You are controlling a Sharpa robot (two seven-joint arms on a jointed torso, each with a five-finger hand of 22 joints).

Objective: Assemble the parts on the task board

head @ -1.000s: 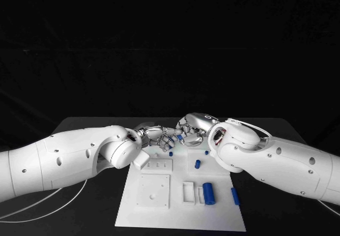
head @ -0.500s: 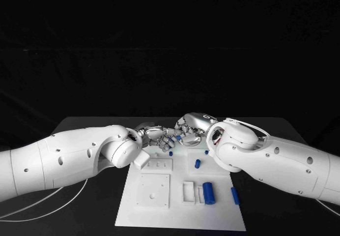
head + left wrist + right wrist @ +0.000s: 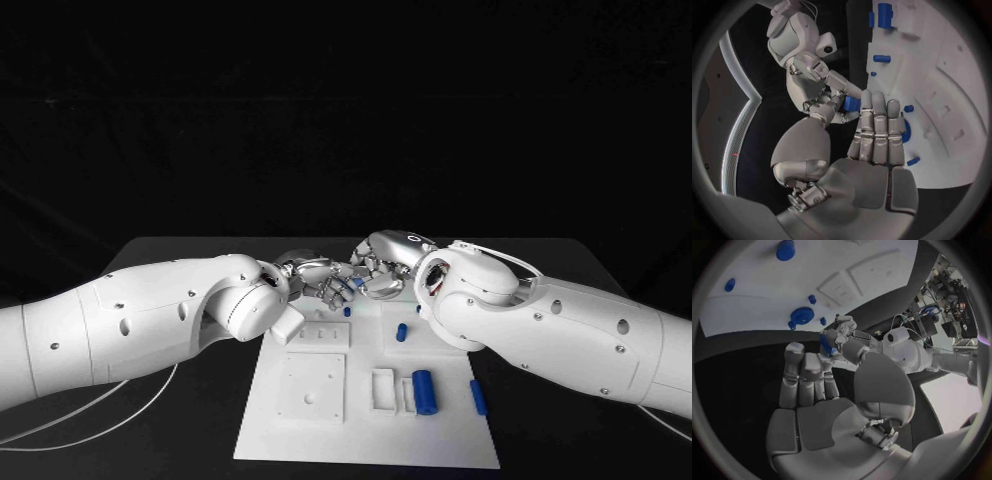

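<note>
While both hands meet above the far end of the board point(image 3: 368, 440), a small blue part point(image 3: 851, 103) sits between them, and it appears pinched in the fingertips of the right hand point(image 3: 387, 262), whose other fingers curl in around it. The left hand point(image 3: 320, 273) reaches up close to that part with its long fingers point(image 3: 876, 131) held straight and together; whether it also has hold of the part I cannot tell. Below them, several pieces lie loose on the board: a large cylinder point(image 3: 424, 389) and a slim bar point(image 3: 477, 397) near the front, and a short peg point(image 3: 402, 333) further back. A round blue piece point(image 3: 802, 316) sits at the board's far edge. I judge the task well short of done, with most parts unplaced and this one in hand.
</note>
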